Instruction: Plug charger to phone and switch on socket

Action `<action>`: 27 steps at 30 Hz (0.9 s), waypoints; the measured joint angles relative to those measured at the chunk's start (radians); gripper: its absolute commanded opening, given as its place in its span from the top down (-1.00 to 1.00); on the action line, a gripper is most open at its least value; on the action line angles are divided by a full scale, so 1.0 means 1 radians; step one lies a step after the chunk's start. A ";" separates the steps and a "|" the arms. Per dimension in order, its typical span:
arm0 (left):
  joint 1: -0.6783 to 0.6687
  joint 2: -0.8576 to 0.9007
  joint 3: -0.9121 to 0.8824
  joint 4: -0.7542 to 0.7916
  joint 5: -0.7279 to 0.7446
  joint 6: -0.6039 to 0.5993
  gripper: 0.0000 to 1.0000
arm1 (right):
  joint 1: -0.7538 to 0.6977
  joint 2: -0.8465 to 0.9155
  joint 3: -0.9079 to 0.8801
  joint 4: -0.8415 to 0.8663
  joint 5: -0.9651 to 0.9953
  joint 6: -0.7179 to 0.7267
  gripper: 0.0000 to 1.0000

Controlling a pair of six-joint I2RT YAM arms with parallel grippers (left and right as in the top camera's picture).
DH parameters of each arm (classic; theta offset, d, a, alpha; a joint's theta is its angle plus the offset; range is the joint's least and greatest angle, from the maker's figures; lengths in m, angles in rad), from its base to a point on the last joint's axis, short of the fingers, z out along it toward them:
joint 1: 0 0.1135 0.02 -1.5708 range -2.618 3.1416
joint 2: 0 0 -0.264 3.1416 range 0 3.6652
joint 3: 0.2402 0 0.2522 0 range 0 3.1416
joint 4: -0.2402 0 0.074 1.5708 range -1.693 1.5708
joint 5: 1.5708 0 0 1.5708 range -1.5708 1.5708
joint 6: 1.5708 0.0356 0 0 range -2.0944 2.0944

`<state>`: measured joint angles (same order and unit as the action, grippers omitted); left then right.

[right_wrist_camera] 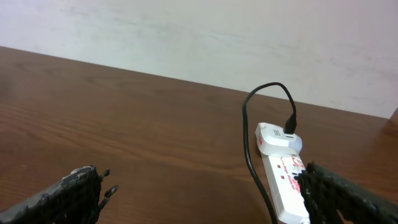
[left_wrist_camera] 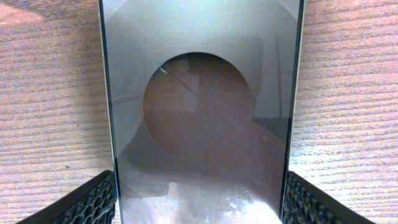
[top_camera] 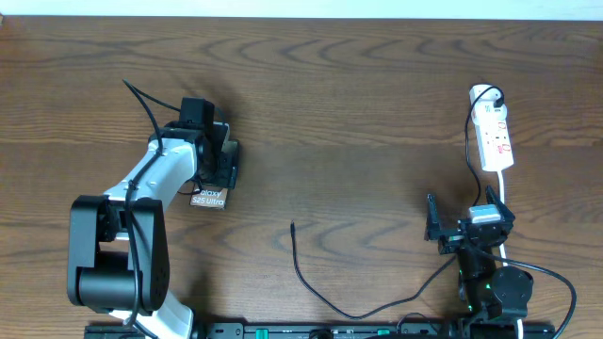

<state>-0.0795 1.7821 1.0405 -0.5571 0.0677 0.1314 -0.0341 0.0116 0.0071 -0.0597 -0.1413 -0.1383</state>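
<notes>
Tool (left_wrist_camera: 199, 202) on my left arm astride the phone (left_wrist_camera: 199, 112), pads (left_wrist_camera: 93, 202) at its long edges, clenched or not I cannot tell, right tool (top_camera: 469, 222) released, power strip (top_camera: 495, 139) near beyond it, charger cable (top_camera: 311, 287) with its tip loose on the tabletop (top_camera: 358, 94) between my arms

The phone (top_camera: 209, 197) lies on the left half of the table (top_camera: 358, 113). The socket (top_camera: 496, 141) lies at the far right, with the adapter (top_camera: 483, 94) on its rear end. The charger (top_camera: 293, 240) trails forward beside it, then left, its tip front-centre.
</notes>
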 measured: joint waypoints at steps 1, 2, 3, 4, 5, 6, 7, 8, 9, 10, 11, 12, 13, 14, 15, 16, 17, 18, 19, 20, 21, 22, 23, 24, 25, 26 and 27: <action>0.000 0.000 0.000 0.000 0.000 0.000 0.86 | 0.000 0.000 0.000 0.000 0.000 0.000 -0.99; 0.000 0.000 0.000 0.000 0.000 0.000 0.86 | 0.000 0.000 0.000 0.000 0.000 0.000 -0.98; 0.000 0.002 0.000 0.000 0.000 0.000 0.86 | 0.000 0.000 0.000 0.000 0.000 0.000 -0.99; 0.000 0.004 0.000 0.000 0.000 0.000 0.86 | 0.000 0.000 0.000 0.000 0.000 0.000 -0.99; 0.000 0.007 0.000 0.000 0.000 0.000 0.86 | 0.000 0.000 0.000 0.000 0.000 0.000 -0.99; 0.000 0.009 0.000 0.001 -0.001 0.000 0.86 | 0.000 0.000 0.000 0.000 0.000 0.000 -0.98; 0.000 0.009 0.000 0.002 -0.003 0.001 0.86 | 0.000 0.000 0.000 0.000 0.000 0.000 -0.99; 0.000 0.009 0.000 0.001 -0.004 0.000 0.86 | 0.000 0.000 0.000 0.000 0.000 0.000 -0.98; -0.002 0.006 0.003 0.003 -0.003 0.001 0.86 | 0.000 0.000 0.000 0.000 0.000 0.000 -0.99; -0.004 0.002 0.006 0.006 -0.006 0.001 0.86 | 0.000 0.000 0.000 0.000 0.000 0.000 -0.98; -0.005 0.001 0.007 0.009 -0.003 0.001 0.86 | 0.000 0.000 0.000 0.000 0.000 0.000 -0.99; -0.003 0.006 0.006 0.006 -0.004 0.004 0.85 | 0.000 0.000 0.000 0.000 0.000 0.000 -0.99; -0.002 0.010 0.006 0.004 -0.009 0.005 0.86 | 0.000 0.000 0.000 0.000 0.000 0.000 -0.98; -0.001 0.010 0.006 0.005 -0.011 0.004 0.86 | 0.000 0.000 0.000 0.000 0.000 0.000 -0.99; 0.000 0.010 0.006 0.005 -0.011 0.004 0.86 | 0.000 0.000 0.000 0.000 0.000 0.000 -0.98; 0.000 0.010 0.006 0.005 -0.011 0.004 0.86 | 0.000 0.000 0.000 0.000 0.000 0.000 -0.99; 0.000 0.010 0.006 0.005 -0.013 0.003 0.85 | 0.000 0.000 0.000 0.000 0.000 0.000 -0.98; 0.000 0.010 0.006 0.005 -0.014 0.004 0.86 | 0.000 0.000 0.000 0.000 0.000 0.000 -0.98; 0.000 0.010 0.006 0.005 -0.014 0.004 0.86 | 0.000 0.000 0.000 0.000 0.000 0.000 -0.98; 0.000 0.010 0.006 0.005 -0.014 0.004 0.85 | 0.000 0.000 0.000 0.000 0.000 0.000 -0.98; 0.000 0.010 0.006 0.005 -0.014 0.004 0.85 | 0.000 0.000 0.000 0.000 0.000 0.000 -0.98; 0.000 0.010 0.006 0.005 -0.014 0.004 0.86 | 0.000 0.000 0.000 0.000 0.000 0.000 -0.99; 0.000 0.010 0.006 0.005 -0.014 0.004 0.85 | 0.000 0.000 0.000 0.000 0.000 0.000 -0.99; 0.000 0.010 0.006 0.005 -0.014 0.004 0.83 | 0.000 0.000 0.000 0.000 0.000 0.000 -0.98; 0.000 0.010 0.006 0.005 -0.014 0.004 0.55 | 0.000 0.000 0.000 0.000 0.000 0.000 -0.99; 0.000 0.010 0.006 0.005 -0.014 0.004 0.31 | 0.000 0.000 0.000 0.000 0.000 0.000 -0.99; 0.000 0.010 0.006 0.005 -0.014 0.001 0.09 | 0.000 0.000 0.000 0.000 0.000 0.000 -0.98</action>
<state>-0.0795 1.7916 1.0462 -0.5526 0.0540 0.1322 -0.0341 0.0120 0.0071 -0.0597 -0.1413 -0.1383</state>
